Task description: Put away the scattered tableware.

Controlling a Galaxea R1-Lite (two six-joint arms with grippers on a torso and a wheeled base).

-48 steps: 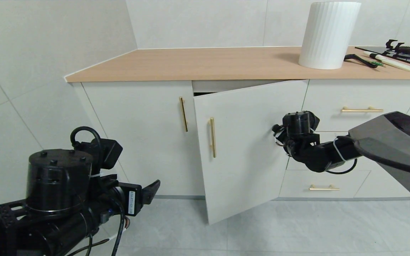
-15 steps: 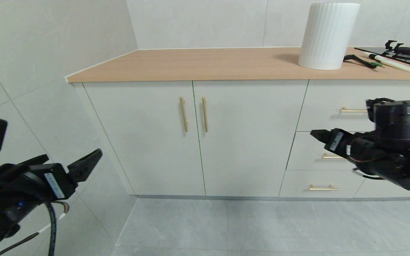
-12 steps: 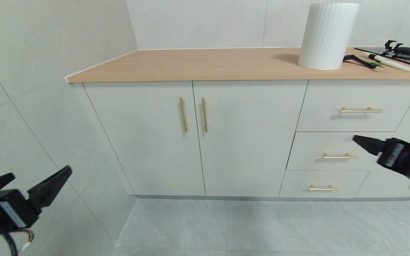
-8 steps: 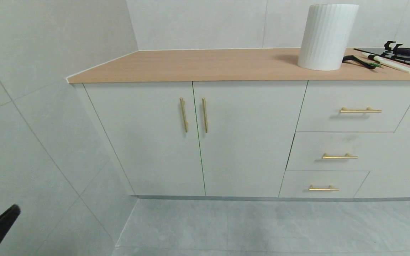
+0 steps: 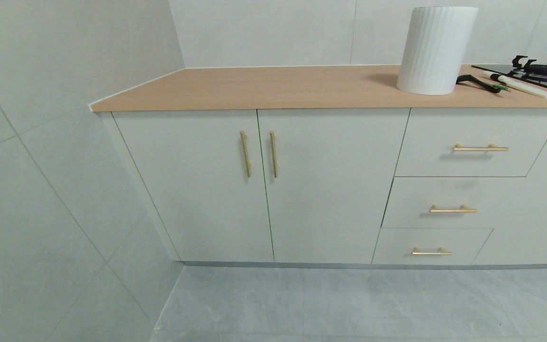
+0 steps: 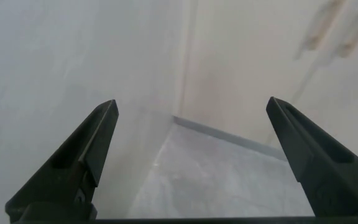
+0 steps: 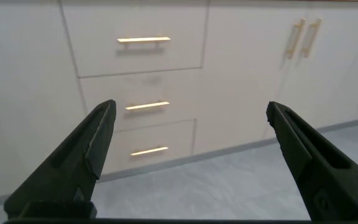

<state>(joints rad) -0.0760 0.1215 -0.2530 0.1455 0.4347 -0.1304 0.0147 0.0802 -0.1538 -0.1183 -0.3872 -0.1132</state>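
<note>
On the wooden countertop (image 5: pixel 273 88) at the far right lie a black-handled utensil (image 5: pixel 480 80) and a white-handled one (image 5: pixel 523 85). The cabinet's two doors (image 5: pixel 264 185) under the counter are shut, their gold handles side by side. My left gripper (image 6: pixel 191 104) is open and empty, low down, facing the corner where the wall meets the cabinet's side. My right gripper (image 7: pixel 191 107) is also open and empty, held in front of the stack of drawers (image 7: pixel 143 93).
A tall white ribbed container (image 5: pixel 436 50) stands on the counter beside the utensils. A black stove grate (image 5: pixel 546 71) sits at the far right. Three drawers (image 5: pixel 463 190) with gold handles are right of the doors. Grey tiled floor (image 5: pixel 349 304) lies in front.
The right cabinet door, ajar 3.2 s ago, is now shut. Both arms have moved up and outward, leaving the head view.
</note>
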